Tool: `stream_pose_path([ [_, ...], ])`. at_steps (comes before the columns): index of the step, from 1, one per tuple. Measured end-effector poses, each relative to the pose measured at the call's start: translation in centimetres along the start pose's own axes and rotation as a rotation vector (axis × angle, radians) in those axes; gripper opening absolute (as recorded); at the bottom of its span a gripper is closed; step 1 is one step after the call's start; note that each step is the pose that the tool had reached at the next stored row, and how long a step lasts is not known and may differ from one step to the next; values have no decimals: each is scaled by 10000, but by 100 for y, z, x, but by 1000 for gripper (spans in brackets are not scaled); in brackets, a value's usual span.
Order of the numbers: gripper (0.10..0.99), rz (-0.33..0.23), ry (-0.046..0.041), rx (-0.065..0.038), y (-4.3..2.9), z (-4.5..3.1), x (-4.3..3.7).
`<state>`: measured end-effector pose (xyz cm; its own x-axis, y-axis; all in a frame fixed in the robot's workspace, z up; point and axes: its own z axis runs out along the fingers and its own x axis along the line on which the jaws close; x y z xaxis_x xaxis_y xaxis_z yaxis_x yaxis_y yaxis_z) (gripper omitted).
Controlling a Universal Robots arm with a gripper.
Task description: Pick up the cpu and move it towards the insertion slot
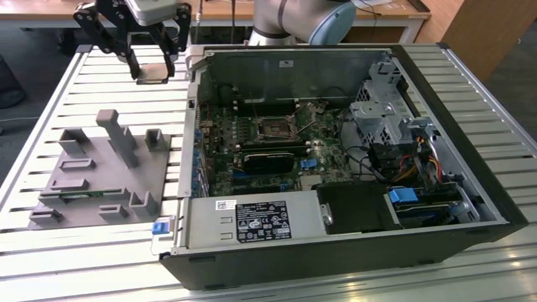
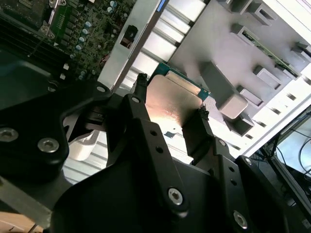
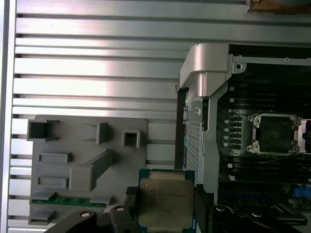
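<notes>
Fingers of the gripper (image 1: 153, 66) are clamped on the cpu (image 1: 155, 72) in the exterior view, one black finger (image 1: 132, 61) against each of two opposite edges of the chip, which hangs level between them above the slatted metal surface (image 1: 92, 82). Below the fingers and toward the exterior view's left lies a grey plastic fixture (image 1: 105, 170) with upright blocks. Beside the fingers, toward the exterior view's right, sits an open computer case (image 1: 353, 157); the insertion slot (image 1: 275, 128) lies on its green motherboard (image 1: 251, 151), well apart from the held chip. A black rectangular block (image 1: 268, 162) sits on the board just beyond the slot, farther from the fingers.

From the second wrist view, the cpu (image 2: 172, 102) shows its shiny metal top with a green rim, gripped at two sides by the fingers (image 2: 141, 116). Beyond the fingertips are the grey fixture (image 2: 243, 73) and the pale slats, with part of the motherboard (image 2: 73, 29) off to one side.

Looking through the first wrist view, the cpu (image 3: 166, 203) sits square between the fingers (image 3: 130, 206), its metal lid facing the camera. Past it lie the grey fixture (image 3: 87, 160), the slatted surface (image 3: 97, 73), the case's silvery corner (image 3: 206, 68) and the insertion slot (image 3: 272, 133), framed in silvery metal and off to one side of the chip.
</notes>
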<state>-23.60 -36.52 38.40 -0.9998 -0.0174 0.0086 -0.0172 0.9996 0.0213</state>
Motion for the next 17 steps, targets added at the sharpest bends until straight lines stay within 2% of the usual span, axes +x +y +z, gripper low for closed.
stream_pose_path([
  [17,541,-18,2,-1,1,-3,-258],
])
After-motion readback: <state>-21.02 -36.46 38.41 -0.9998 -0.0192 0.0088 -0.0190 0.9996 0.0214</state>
